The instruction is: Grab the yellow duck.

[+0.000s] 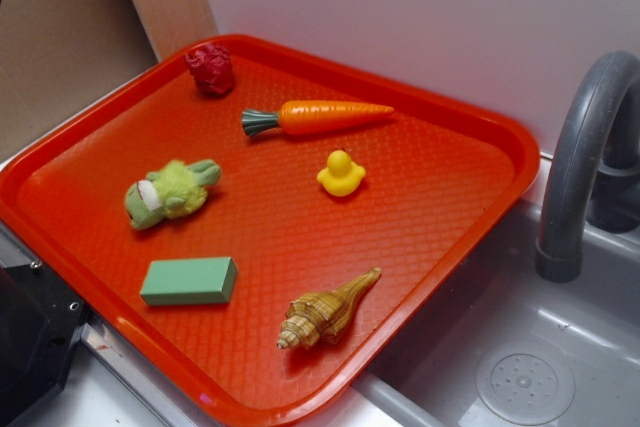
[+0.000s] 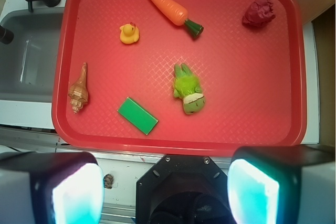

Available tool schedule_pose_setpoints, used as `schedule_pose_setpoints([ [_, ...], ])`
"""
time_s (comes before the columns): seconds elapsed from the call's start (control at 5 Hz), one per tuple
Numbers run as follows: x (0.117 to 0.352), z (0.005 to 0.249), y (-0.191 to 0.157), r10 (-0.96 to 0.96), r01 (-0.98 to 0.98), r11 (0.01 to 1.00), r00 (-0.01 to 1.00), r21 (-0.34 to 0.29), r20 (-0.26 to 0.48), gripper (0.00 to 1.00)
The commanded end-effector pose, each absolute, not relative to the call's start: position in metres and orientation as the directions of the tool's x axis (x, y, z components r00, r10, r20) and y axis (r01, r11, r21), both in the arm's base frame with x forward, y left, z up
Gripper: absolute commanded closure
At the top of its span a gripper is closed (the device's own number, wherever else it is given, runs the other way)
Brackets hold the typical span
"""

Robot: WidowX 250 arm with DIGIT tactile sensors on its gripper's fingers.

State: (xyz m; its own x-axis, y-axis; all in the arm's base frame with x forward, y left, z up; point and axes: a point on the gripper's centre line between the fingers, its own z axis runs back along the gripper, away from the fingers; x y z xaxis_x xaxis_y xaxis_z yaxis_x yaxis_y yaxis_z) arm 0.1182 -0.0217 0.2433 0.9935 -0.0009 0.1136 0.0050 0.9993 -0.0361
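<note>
The small glossy yellow rubber duck (image 1: 341, 174) is seen on the red plastic tray (image 1: 450, 207), apart from the gripper (image 2: 165, 187), whose jaws are spread wide.

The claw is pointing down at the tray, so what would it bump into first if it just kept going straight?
Probably the bare red tray itself. The claw is open and high up, and the lime-green plush toy lies nearest that line. The yellow duck is off to one side. Depth is unclear.
</note>
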Motion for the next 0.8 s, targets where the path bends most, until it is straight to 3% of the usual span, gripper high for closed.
schedule_pose_setpoints([
  [0.0, 0.118, 0.243, -0.022, -0.001, 0.005, 0.999, 0.994, -0.036, 0.114, 0.0],
  [0.2, 0.144, 0.244, -0.052, 0.047, -0.039, 0.997, 0.991, -0.065, 0.123, 0.0],
  [0.6, 0.186, 0.248, -0.075, 0.246, -0.233, 0.968, 0.953, -0.089, 0.179, 0.0],
])
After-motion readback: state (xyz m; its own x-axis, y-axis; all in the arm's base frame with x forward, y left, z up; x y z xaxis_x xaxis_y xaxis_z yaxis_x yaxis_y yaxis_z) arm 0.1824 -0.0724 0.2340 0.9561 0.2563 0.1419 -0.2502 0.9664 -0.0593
